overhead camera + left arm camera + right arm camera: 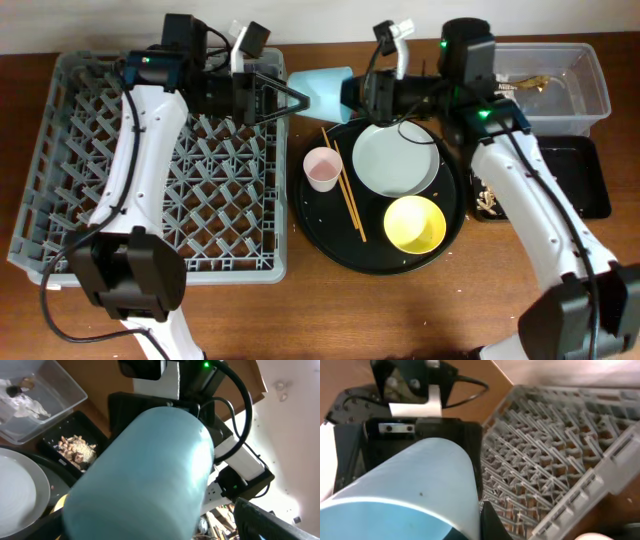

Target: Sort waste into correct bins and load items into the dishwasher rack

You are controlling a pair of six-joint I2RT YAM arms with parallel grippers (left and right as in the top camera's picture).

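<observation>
Above table, right claw reaches left, gripping light blue cup

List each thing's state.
light blue cup: on its side, off the table
left gripper: at the cup, grip unclear
right gripper: at the cup, grip unclear
pink cup: upright, empty
white plate: flat, empty
yellow bowl: upright, empty
chopsticks: lying on round tray
dishwasher rack: no dishes visible
clear tub: holds tissue
black tray: holds food scraps
</observation>
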